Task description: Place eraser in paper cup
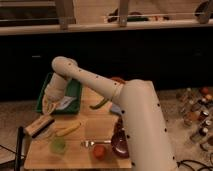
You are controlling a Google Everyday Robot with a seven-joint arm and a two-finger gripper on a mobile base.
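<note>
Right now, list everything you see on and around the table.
eraser: one, tan and black, table's left edge
banana: one, yellow, right of eraser
green cup: one, translucent green, near front
red fruit: one, red, front edge
green tray: one, green, back left
whitish item: one, in tray, maybe the paper cup
bottles: several, mixed, far right
gripper: one, pale, over the tray
arm: one, white, across the table

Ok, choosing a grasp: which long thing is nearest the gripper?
The tan, dark-sided eraser at the table's left edge; the yellow banana lies farther right. The gripper is over the green tray.
</note>
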